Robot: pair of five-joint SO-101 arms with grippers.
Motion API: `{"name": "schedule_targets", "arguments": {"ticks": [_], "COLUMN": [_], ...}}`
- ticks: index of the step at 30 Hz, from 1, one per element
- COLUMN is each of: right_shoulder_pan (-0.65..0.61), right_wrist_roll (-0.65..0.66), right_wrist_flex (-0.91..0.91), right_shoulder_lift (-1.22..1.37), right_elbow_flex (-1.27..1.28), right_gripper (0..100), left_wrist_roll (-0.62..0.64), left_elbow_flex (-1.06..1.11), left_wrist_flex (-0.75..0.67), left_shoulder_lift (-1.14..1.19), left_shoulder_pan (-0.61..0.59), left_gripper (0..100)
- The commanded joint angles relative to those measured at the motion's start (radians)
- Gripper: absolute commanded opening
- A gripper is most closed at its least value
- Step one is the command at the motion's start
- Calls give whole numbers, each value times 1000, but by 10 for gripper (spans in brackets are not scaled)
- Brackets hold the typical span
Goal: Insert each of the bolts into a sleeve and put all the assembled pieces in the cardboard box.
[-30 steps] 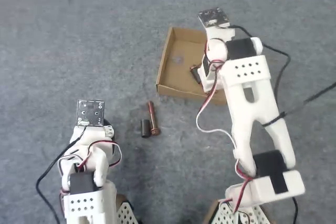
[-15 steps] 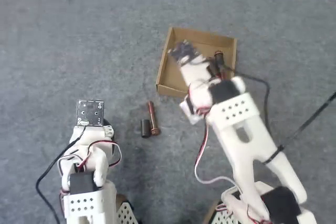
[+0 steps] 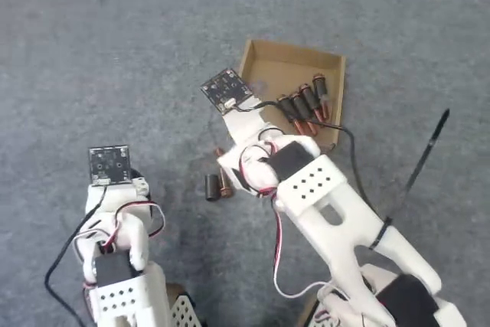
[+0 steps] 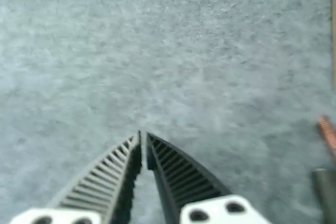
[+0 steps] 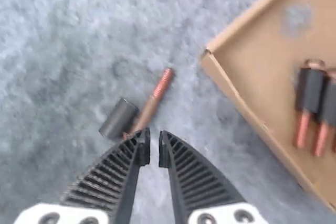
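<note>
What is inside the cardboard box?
In the right half of the box, about four sleeved bolts lie side by side. The right arm covers its near-left corner, hiding anything there.

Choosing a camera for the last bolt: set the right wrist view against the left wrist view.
Right wrist, not left: the assembled pieces in the cardboard box, and the right gripper. Left wrist, not right: the left gripper. Both: the loose bolt and sleeve on grey carpet, cut off at the edge in the left wrist view.
</note>
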Motion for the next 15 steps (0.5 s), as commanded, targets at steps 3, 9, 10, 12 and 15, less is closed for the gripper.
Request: {"name": "schedule_targets", "arguments": {"ticks": [3, 9, 10, 12, 15], "right_shoulder_pan": [-10, -68, -81, -105, -140], "right_wrist_roll": [-83, -140, -144, -149, -150], "right_wrist_flex": [-108, -200, -206, -211, -211], "right_shoulder_lift": [157, 266, 266, 266, 268], "right_elbow_flex": [-8, -14, -14, -14, -14], "right_gripper": [7, 7, 7, 7, 7], "left_wrist_roll": [-8, 11, 14, 14, 14], "left_elbow_flex": [-18, -56, -70, -102, -166], "left_wrist_flex": [-26, -41, -57, -98, -184], "left_shoulder_lift": [-11, 55, 95, 206, 417], "left_shoulder_pan": [-35, -71, -74, -87, -109], "left_gripper": [13, 13, 13, 12, 12]}}
